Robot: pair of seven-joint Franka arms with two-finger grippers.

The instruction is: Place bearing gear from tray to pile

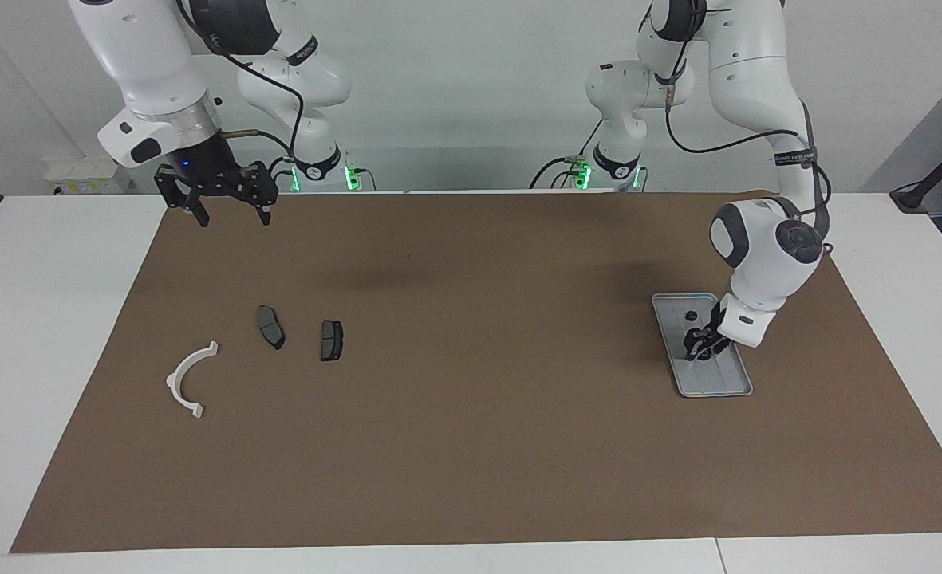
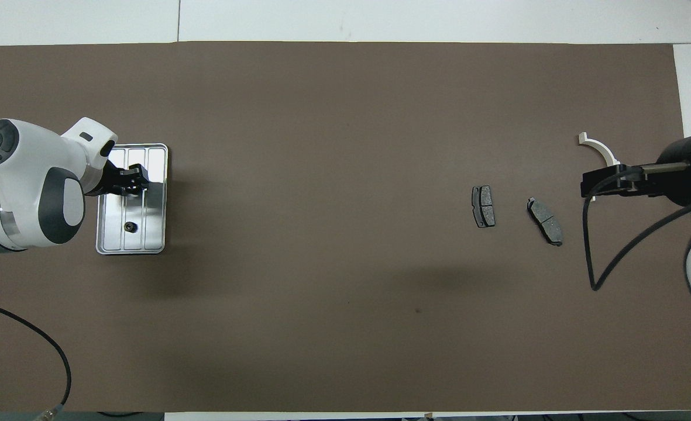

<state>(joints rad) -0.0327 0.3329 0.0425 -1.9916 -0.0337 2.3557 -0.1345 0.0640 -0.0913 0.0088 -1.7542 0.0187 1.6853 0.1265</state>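
The silver tray (image 1: 723, 384) (image 2: 153, 175) lies at the left arm's end of the brown mat. A small dark bearing gear (image 1: 690, 316) (image 2: 129, 227) lies in its half nearer the robots. My left gripper (image 1: 701, 349) (image 2: 132, 179) is down in the middle of the tray, over the spot where a second gear lay, and covers it. The pile sits at the right arm's end: a white half-ring bracket (image 1: 190, 379) (image 2: 601, 151) and two dark brake pads (image 1: 271, 327) (image 1: 331, 340) (image 2: 544, 221) (image 2: 483, 206). My right gripper (image 1: 234, 219) (image 2: 591, 184) hangs open and empty high above the pile.
The brown mat (image 1: 471, 446) covers most of the white table. A black cable (image 2: 608, 263) loops down from the right arm beside the pile. Another cable (image 2: 47, 345) trails from the left arm.
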